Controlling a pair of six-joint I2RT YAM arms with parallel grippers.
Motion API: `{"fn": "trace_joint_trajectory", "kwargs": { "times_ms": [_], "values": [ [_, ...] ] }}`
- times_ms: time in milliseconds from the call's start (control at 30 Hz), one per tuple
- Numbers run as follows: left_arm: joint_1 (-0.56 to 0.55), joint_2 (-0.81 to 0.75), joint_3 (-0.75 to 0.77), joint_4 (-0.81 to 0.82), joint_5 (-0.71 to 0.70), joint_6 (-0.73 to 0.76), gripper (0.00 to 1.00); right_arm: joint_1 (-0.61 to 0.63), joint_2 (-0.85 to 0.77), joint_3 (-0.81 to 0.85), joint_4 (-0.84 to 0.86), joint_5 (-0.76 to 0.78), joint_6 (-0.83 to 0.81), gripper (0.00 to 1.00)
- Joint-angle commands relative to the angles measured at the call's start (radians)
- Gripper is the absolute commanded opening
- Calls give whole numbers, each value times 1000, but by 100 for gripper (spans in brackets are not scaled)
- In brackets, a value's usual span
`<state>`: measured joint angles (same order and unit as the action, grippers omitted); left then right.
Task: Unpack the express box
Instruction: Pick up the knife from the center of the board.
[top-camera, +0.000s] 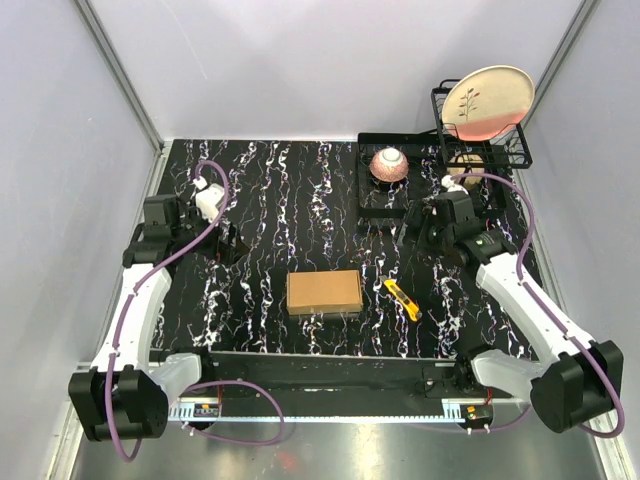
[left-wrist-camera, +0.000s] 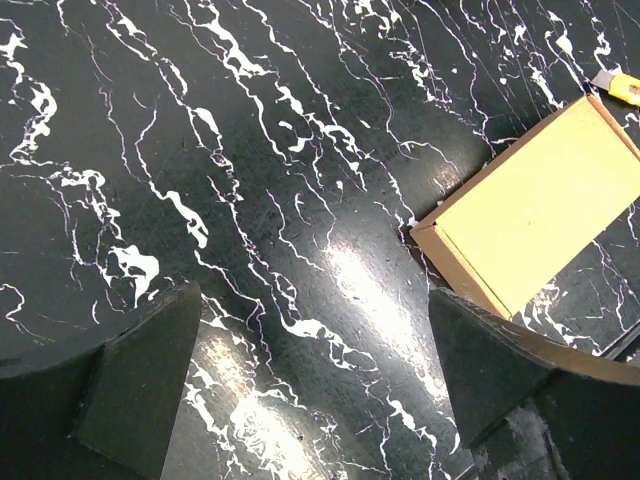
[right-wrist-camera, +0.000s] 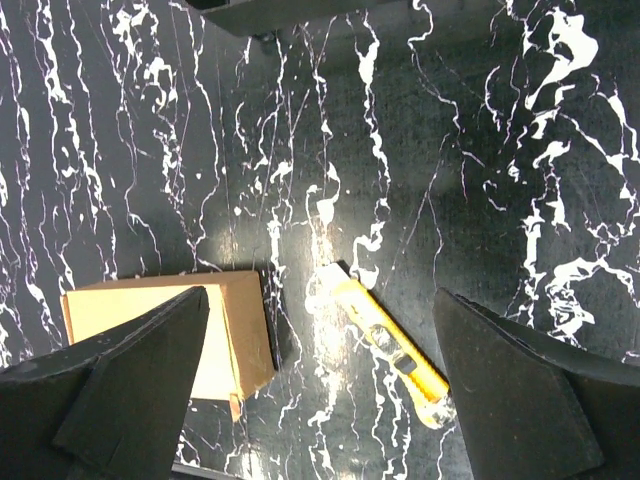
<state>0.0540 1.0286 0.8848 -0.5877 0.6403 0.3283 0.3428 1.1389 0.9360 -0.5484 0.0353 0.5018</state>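
The express box (top-camera: 324, 292), flat plain brown cardboard with its lid down, lies near the front middle of the black marbled table. It also shows at the right of the left wrist view (left-wrist-camera: 540, 205) and at the lower left of the right wrist view (right-wrist-camera: 235, 335). My left gripper (top-camera: 228, 243) hovers open to the box's far left, nothing between its fingers (left-wrist-camera: 150, 375). My right gripper (top-camera: 412, 228) hangs open behind and to the right of the box, above a yellow utility knife (right-wrist-camera: 392, 345); its fingers (right-wrist-camera: 520, 390) hold nothing.
The yellow utility knife (top-camera: 402, 299) lies just right of the box. A black tray (top-camera: 375, 205) with a pink bowl (top-camera: 389, 165) stands at the back right. Beside it a black wire rack (top-camera: 520, 150) holds an upright plate (top-camera: 487, 101). White walls enclose the table.
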Motion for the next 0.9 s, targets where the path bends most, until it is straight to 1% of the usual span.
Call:
{"fn": "trace_joint_trajectory", "kwargs": {
  "times_ms": [0, 67, 133, 167, 267, 333, 467, 700, 867],
  "values": [
    [-6, 22, 71, -29, 18, -6, 99, 38, -57, -5, -65, 34, -20, 100],
    [-6, 30, 83, -38, 24, -8, 99, 67, -57, -19, -108, 55, 0, 100],
    [-6, 36, 100, -40, 32, -9, 99, 102, -41, -41, -151, 139, 67, 100],
    [-8, 39, 106, -40, 32, -12, 99, 145, -21, -52, -160, 181, 95, 100],
    [-6, 51, 132, -52, 39, -14, 99, 191, -4, -118, -140, 279, 196, 100],
    [-6, 54, 147, -67, 47, -11, 99, 226, -5, -161, -87, 305, 228, 100],
    [-8, 48, 152, -87, 44, 9, 99, 248, 1, -207, -32, 344, 236, 100],
    [-6, 48, 149, -98, 38, 23, 99, 286, 7, -278, 65, 333, 244, 100],
    [-8, 45, 151, -98, 38, 23, 99, 340, 93, -298, 93, 374, 283, 100]
  ]
}}
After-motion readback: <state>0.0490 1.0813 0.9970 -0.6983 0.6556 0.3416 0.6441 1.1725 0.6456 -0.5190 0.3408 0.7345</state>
